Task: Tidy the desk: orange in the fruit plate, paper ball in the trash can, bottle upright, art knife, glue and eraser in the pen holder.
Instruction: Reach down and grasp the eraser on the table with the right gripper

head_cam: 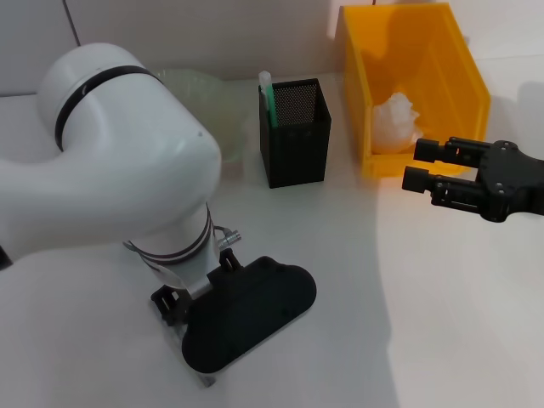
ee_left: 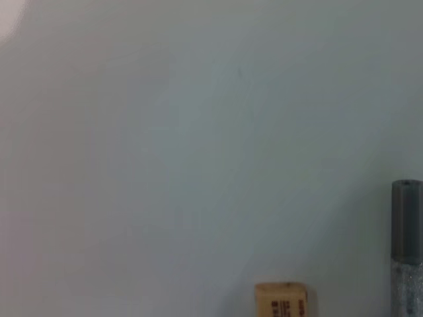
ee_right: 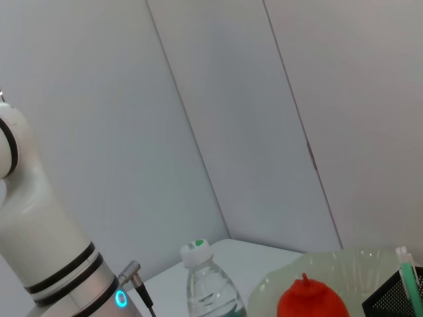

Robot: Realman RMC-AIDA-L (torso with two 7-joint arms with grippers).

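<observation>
The crumpled paper ball [head_cam: 395, 121] lies inside the orange-yellow trash can [head_cam: 463, 81]. Just in front of the can, my right gripper [head_cam: 422, 165] is open and holds nothing. The black mesh pen holder [head_cam: 295, 134] has a green-and-white stick [head_cam: 265, 92] in it that looks like the glue. The orange [ee_right: 310, 301] rests in the pale-green fruit plate [ee_right: 344, 259], and the bottle [ee_right: 208, 285] stands upright beside it. My left gripper [head_cam: 246, 316] points down at the table near the front. Its wrist view shows the tan eraser [ee_left: 281, 300] and a grey metal rod [ee_left: 406, 251], perhaps the art knife.
My bulky white left arm [head_cam: 110, 170] hides much of the fruit plate [head_cam: 208, 98] and the left of the table in the head view. White wall panels stand behind the desk. The pen holder stands between the plate and the trash can.
</observation>
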